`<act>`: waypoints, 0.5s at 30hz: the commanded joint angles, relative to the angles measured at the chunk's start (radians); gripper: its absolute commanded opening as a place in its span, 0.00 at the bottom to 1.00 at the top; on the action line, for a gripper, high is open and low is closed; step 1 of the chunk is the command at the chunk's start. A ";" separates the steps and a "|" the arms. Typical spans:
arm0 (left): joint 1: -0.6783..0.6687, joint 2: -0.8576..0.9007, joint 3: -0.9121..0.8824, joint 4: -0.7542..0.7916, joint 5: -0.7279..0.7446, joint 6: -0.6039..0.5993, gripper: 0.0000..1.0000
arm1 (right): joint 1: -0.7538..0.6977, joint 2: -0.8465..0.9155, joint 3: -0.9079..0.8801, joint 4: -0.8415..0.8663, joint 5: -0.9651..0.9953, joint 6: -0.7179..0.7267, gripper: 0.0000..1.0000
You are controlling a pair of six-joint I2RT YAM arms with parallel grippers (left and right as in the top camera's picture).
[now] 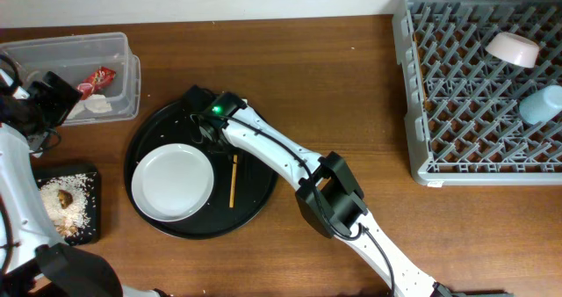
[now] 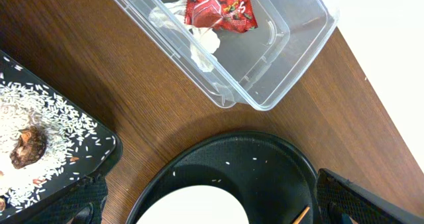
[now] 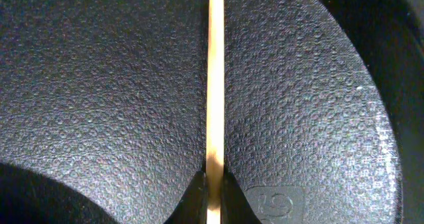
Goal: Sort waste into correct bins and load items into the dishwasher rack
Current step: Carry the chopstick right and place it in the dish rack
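Chopstick (image 3: 215,85): thin, pale, straight wood

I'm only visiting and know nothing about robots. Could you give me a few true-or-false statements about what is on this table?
1. The red wrapper lies in the clear tub. True.
2. The white plate is in the grey rack. False: it sits on the round black tray.
3. The right jaws are shut on a chopstick. True.
4. The blue cup stands on the bare table. False: it is in the rack.
5. Rice lies in the flat black tray. True.
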 commanded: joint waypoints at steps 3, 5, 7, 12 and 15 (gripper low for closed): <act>0.002 0.000 0.001 0.001 0.003 -0.009 0.99 | -0.020 -0.004 0.126 -0.106 -0.046 -0.025 0.04; 0.002 0.000 0.001 0.001 0.003 -0.009 0.99 | -0.061 -0.031 0.235 -0.181 -0.047 -0.079 0.04; 0.002 0.000 0.001 0.001 0.003 -0.009 0.99 | -0.131 -0.068 0.389 -0.267 -0.061 -0.188 0.04; 0.002 0.000 0.001 0.001 0.003 -0.009 0.99 | -0.372 -0.156 0.656 -0.390 -0.137 -0.590 0.04; 0.002 0.000 0.001 0.001 0.003 -0.009 0.99 | -0.554 -0.203 0.658 -0.392 -0.198 -0.819 0.04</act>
